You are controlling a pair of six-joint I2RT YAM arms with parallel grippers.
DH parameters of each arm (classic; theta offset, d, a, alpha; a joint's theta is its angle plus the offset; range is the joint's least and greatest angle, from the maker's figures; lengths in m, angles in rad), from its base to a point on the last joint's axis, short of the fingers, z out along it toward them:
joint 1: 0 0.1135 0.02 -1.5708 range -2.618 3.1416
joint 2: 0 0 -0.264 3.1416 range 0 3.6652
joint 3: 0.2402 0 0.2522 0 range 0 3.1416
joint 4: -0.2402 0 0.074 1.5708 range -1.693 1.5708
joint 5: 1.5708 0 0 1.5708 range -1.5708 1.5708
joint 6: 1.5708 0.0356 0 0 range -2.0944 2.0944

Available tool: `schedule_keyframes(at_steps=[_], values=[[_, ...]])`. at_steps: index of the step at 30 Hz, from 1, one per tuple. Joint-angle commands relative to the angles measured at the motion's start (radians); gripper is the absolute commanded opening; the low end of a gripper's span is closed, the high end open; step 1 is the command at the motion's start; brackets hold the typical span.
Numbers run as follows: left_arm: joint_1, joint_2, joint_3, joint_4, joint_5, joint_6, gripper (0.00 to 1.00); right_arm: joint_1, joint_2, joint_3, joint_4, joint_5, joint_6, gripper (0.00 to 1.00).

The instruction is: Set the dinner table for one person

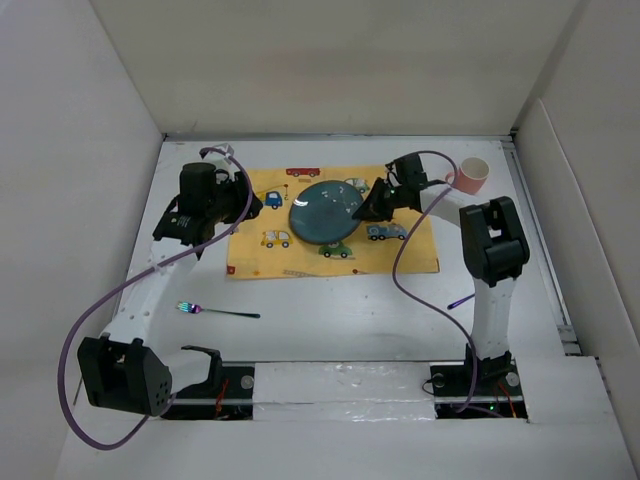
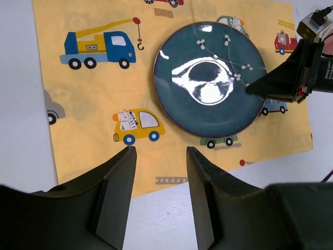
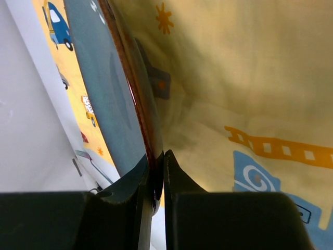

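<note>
A dark teal plate [image 1: 325, 212] lies on a yellow placemat [image 1: 300, 255] printed with toy cars, at the back middle of the white dinner table [image 1: 350, 320]. My right gripper [image 1: 364, 211] is shut on the plate's right rim; in the right wrist view the rim [image 3: 148, 130] sits pinched between its fingers [image 3: 156, 161]. My left gripper [image 1: 248, 206] hovers over the placemat's left edge, open and empty; its jaws [image 2: 161, 156] frame bare mat [image 2: 88, 83] and table [image 2: 166, 219], with the plate [image 2: 208, 78] beyond.
A fork [image 1: 215, 311] with an iridescent head lies on the table at the front left. A pink cup [image 1: 472, 176] stands at the back right beside the right arm. A thin purple utensil [image 1: 461, 300] lies near the right arm. White walls enclose the table.
</note>
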Motion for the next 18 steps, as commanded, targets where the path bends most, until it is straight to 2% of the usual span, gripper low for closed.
schedule_keyframes(at_steps=[1, 3, 4, 7, 9, 15, 16, 18], values=[[0.002, 0.000, -0.015, 0.040, 0.012, -0.007, 0.40, 0.003, -0.062, -0.009, 0.129, -0.065, 0.032, 0.15], [0.002, 0.002, -0.023, 0.040, 0.014, -0.007, 0.40, 0.003, -0.070, -0.044, 0.113, -0.052, 0.023, 0.26], [0.002, 0.002, -0.023, 0.040, 0.012, -0.009, 0.40, 0.003, -0.074, -0.050, 0.100, -0.044, 0.015, 0.36], [0.002, -0.003, -0.029, 0.043, 0.007, -0.009, 0.40, -0.006, -0.087, -0.053, 0.020, 0.007, -0.033, 0.50], [0.002, -0.003, -0.032, 0.042, 0.007, -0.009, 0.41, -0.006, -0.099, -0.044, -0.041, 0.049, -0.068, 0.54], [0.002, -0.004, -0.023, 0.028, 0.015, -0.012, 0.40, -0.037, -0.197, 0.019, -0.187, 0.166, -0.160, 0.56], [0.002, -0.006, -0.021, 0.025, 0.015, -0.012, 0.39, -0.037, -0.212, 0.049, -0.206, 0.183, -0.174, 0.52], [0.002, -0.006, -0.014, 0.011, 0.017, -0.026, 0.16, -0.067, -0.246, 0.083, -0.251, 0.250, -0.214, 0.39]])
